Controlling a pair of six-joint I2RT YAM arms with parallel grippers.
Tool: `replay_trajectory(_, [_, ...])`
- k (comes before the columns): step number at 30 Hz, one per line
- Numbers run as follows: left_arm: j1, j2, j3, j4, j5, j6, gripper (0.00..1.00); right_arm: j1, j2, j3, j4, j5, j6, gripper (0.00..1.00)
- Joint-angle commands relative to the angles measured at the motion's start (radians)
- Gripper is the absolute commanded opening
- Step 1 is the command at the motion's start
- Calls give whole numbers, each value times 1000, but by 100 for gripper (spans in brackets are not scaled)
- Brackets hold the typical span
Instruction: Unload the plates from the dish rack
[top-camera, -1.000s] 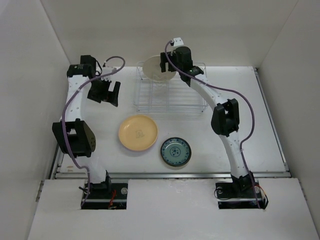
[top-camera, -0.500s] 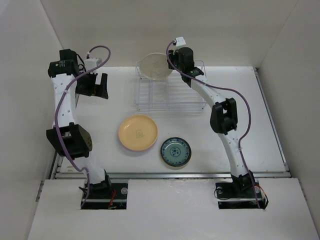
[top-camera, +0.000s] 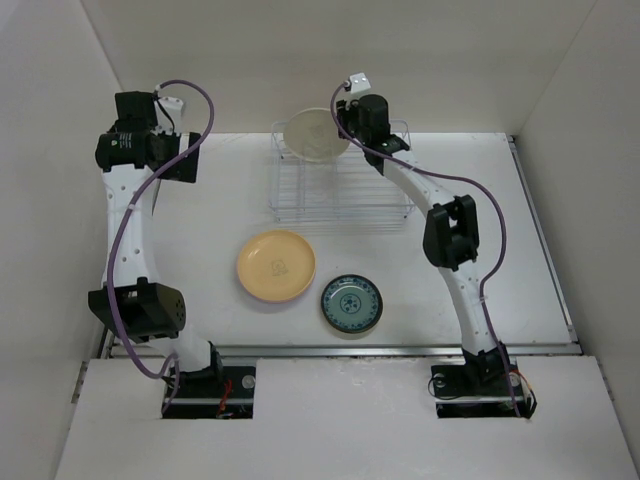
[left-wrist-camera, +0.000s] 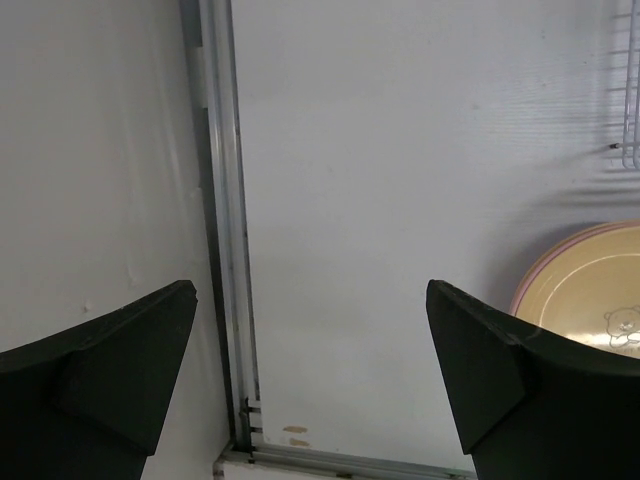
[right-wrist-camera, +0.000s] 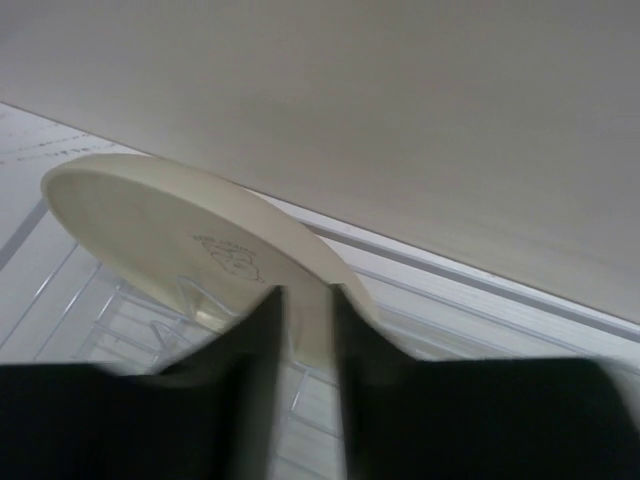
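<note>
The white wire dish rack (top-camera: 340, 190) stands at the back middle of the table. My right gripper (top-camera: 340, 128) is partly open at the rim of a cream plate (top-camera: 314, 135) that stands in the rack's back left end; in the right wrist view the plate (right-wrist-camera: 190, 245) stands beyond the fingers (right-wrist-camera: 262, 340). An amber-yellow plate (top-camera: 276, 265) and a dark blue-green patterned plate (top-camera: 352, 304) lie flat on the table in front of the rack. My left gripper (top-camera: 180, 160) is open and empty, raised at the back left; its view shows the yellow plate's edge (left-wrist-camera: 590, 290).
White walls enclose the table on the left, back and right. A metal rail (left-wrist-camera: 225, 200) runs along the table's left edge, with another along the front (top-camera: 340, 349). A corner of the rack's wire (left-wrist-camera: 630, 150) shows in the left wrist view.
My left arm has swung up and back toward the left wall. My right gripper has stayed at about the same height over the rack.
</note>
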Motion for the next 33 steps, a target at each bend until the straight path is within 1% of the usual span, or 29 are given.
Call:
replay_trajectory(1, [1, -9, -8, 40, -47, -39, 100, -6, -76, -5, 74, -8, -42, 44])
replay_trajectory(2, [1, -9, -8, 40, -47, -39, 100, -6, -76, -15, 86, 10, -42, 62])
replay_trajectory(4, [1, 0, 2, 40, -47, -30, 100, -6, -61, -15, 96, 39, -70, 81])
replay_trajectory(8, [1, 0, 12, 49, -47, -10, 100, -6, 15, 73, 108, 48, -100, 87])
replay_trajectory(11, [1, -21, -11, 72, -47, -1, 100, -15, 81, 137, 108, 48, -100, 87])
replay_trajectory(14, [1, -40, -37, 98, -86, -1, 100, -15, 115, 162, 117, 24, -100, 87])
replay_trajectory(17, [1, -40, -62, 107, -132, -12, 100, -15, 140, 162, 117, 4, -100, 81])
replay_trajectory(20, [1, -49, -71, 107, -150, -21, 100, -15, 140, 162, 117, -21, -100, 70])
replay_trajectory(21, [1, -49, -71, 107, -150, -21, 100, -15, 140, 162, 117, -21, -100, 61])
replay_trajectory(24, [1, -49, -80, 98, -150, -21, 100, -15, 105, 125, 117, -41, -100, 44])
replay_trajectory(25, [1, -49, -89, 98, -150, -30, 100, -15, 91, 111, 128, -56, -100, 35])
replay_trajectory(27, [1, -49, -99, 98, -141, -30, 100, -15, 59, 65, 128, -56, -113, 27])
replay_trajectory(28, [1, -58, -99, 98, -129, -30, 100, -15, 27, 54, 128, -56, -138, 18])
replay_trajectory(30, [1, -58, -108, 89, -116, -30, 100, -15, -6, 24, 137, -38, -155, 12])
replay_trajectory(33, [1, -58, -108, 89, -90, -30, 100, -15, -73, -18, 169, -12, -189, 9])
